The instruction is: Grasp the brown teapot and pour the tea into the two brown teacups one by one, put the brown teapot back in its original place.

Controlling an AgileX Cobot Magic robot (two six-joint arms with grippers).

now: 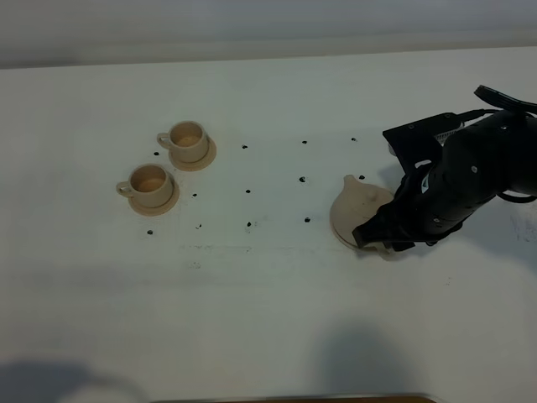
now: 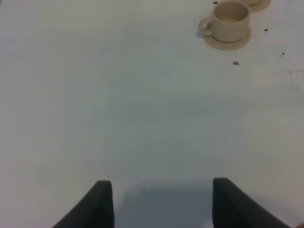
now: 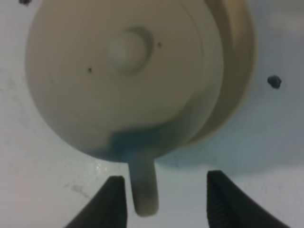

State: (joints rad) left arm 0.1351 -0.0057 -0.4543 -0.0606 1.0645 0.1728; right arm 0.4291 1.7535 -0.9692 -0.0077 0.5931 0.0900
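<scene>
- Your right gripper point(image 3: 167, 197) stands open and holds nothing; its jaws straddle the thin loop handle point(image 3: 143, 190) of the squat round pale tan teapot point(image 3: 118, 80), with a gap on either side.
- That teapot sits directly ahead of and below the right gripper, lid on, resting on the flat round pale tan coaster disc point(image 3: 239, 61); the disc shows past one side of the pot, so the pot looks a little off-centre on it.
- The two small pale tan cylindrical teacups, the far teacup point(image 1: 186, 138) and the near teacup point(image 1: 151, 183), each sit on a round tan saucer point(image 1: 207, 156); they are well apart from the right gripper, across the white tabletop point(image 1: 268, 319) on the left arm's side; whether they hold tea you cannot tell.
- Your left gripper point(image 2: 161, 202) is open and empty over the tabletop; the near teacup lies ahead of it.
- By my reading the work is at the handle; it is either the grasp before lifting or the let-go after setting down; these views do not settle which.
- If grasping, close squarely on the handle, then lift straight up; if finished, draw straight back so neither jaw snags the handle.
</scene>
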